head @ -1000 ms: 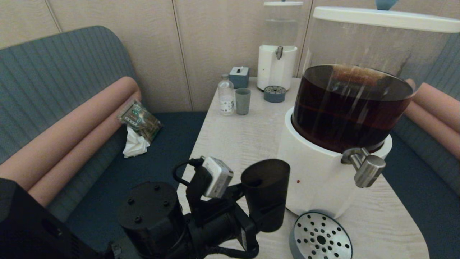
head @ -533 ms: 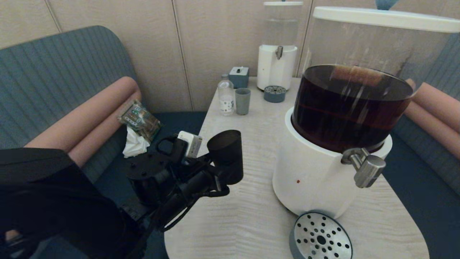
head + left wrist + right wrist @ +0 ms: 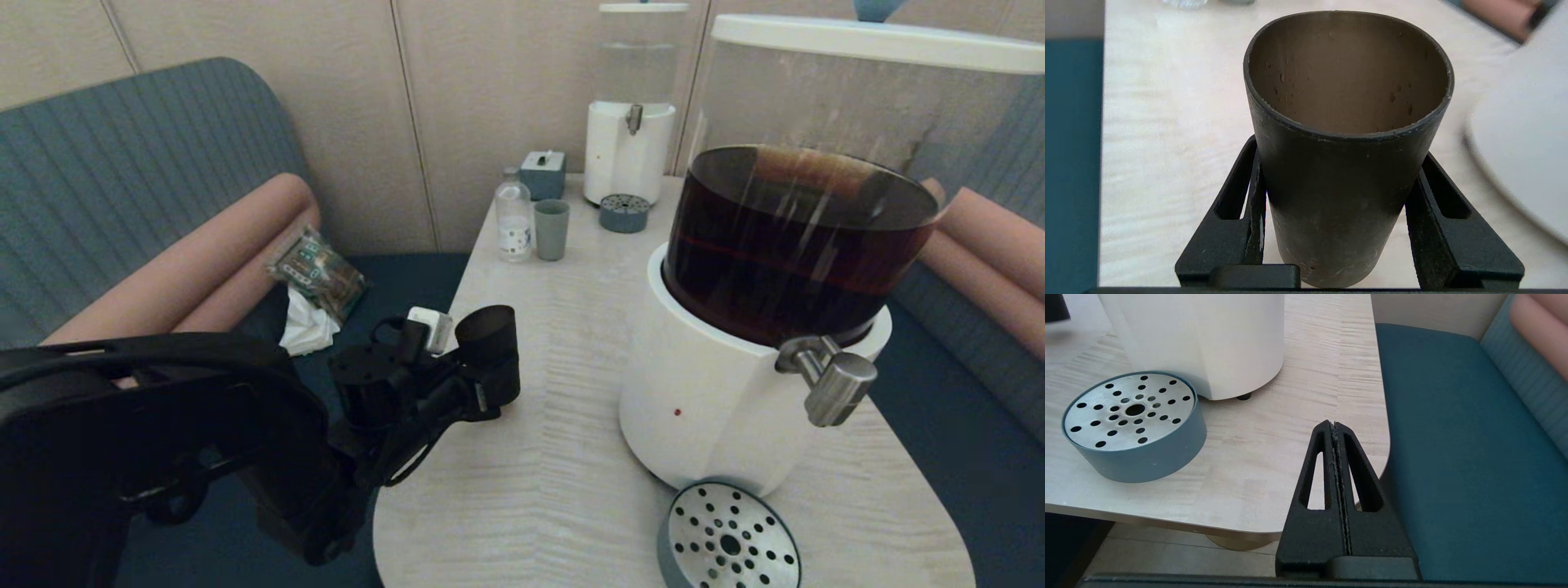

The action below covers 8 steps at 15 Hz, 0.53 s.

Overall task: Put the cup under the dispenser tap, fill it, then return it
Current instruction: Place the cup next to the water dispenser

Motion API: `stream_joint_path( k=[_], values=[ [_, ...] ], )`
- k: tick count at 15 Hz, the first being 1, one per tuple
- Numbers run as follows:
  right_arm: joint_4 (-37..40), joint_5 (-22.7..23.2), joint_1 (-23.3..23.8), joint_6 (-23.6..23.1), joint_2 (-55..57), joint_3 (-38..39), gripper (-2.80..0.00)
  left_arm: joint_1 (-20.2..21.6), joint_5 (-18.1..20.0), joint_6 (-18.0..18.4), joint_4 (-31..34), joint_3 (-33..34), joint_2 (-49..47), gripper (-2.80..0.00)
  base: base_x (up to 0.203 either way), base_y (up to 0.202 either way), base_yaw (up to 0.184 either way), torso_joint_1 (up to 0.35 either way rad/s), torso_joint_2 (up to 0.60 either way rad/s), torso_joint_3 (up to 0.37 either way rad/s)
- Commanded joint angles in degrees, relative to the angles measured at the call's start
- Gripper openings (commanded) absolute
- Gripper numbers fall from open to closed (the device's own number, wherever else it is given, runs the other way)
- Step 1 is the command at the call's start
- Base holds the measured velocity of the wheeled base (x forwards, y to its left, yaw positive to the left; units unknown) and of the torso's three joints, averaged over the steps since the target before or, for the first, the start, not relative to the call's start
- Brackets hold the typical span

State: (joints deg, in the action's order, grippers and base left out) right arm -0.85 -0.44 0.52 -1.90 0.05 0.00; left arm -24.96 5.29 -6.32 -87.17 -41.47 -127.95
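Observation:
The black cup [image 3: 487,347] stands upright in my left gripper [image 3: 492,390], low over the table's left edge and well left of the big dispenser [image 3: 702,400]. In the left wrist view the fingers [image 3: 1251,192] press both sides of the cup [image 3: 1347,171], so the left gripper [image 3: 1340,149] is shut on it. Droplets dot the cup's inner wall; its bottom is hidden. The steel dispenser tap [image 3: 834,385] juts out over the round perforated drip tray [image 3: 729,535]. My right gripper [image 3: 1334,424] is shut and empty over the table's near right corner, out of the head view.
At the table's [image 3: 555,490] far end stand a clear-liquid dispenser [image 3: 629,155], a small drip tray [image 3: 624,214], a grey-green cup [image 3: 552,229], a bottle [image 3: 513,222] and a grey box [image 3: 544,174]. A packet [image 3: 317,273] lies on the left bench.
My left arm has carried the cup away from the big dispenser's base, leftward and further back, then lower toward the table's left edge. The right arm has not visibly moved.

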Motion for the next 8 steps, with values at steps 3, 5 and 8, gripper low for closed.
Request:
stream_joint_path(
  k=[3, 5, 8],
  values=[
    [0.0, 0.0, 0.0, 0.0, 0.0, 0.2, -2.80, 1.6, 0.2, 0.5, -0.5, -2.0, -3.6, -2.80, 0.000, 0.000, 0.000, 0.000, 0.00, 0.000],
    [0.0, 0.0, 0.0, 0.0, 0.0, 0.2, -2.80, 1.8, 0.3, 0.5, -0.5, -2.8, -3.9, -2.80, 0.000, 0.000, 0.000, 0.000, 0.00, 0.000],
    [0.0, 0.0, 0.0, 0.0, 0.0, 0.2, -2.80, 1.8, 0.3, 0.5, -0.5, -3.1, -4.4, -2.80, 0.000, 0.000, 0.000, 0.000, 0.00, 0.000]
  ],
)
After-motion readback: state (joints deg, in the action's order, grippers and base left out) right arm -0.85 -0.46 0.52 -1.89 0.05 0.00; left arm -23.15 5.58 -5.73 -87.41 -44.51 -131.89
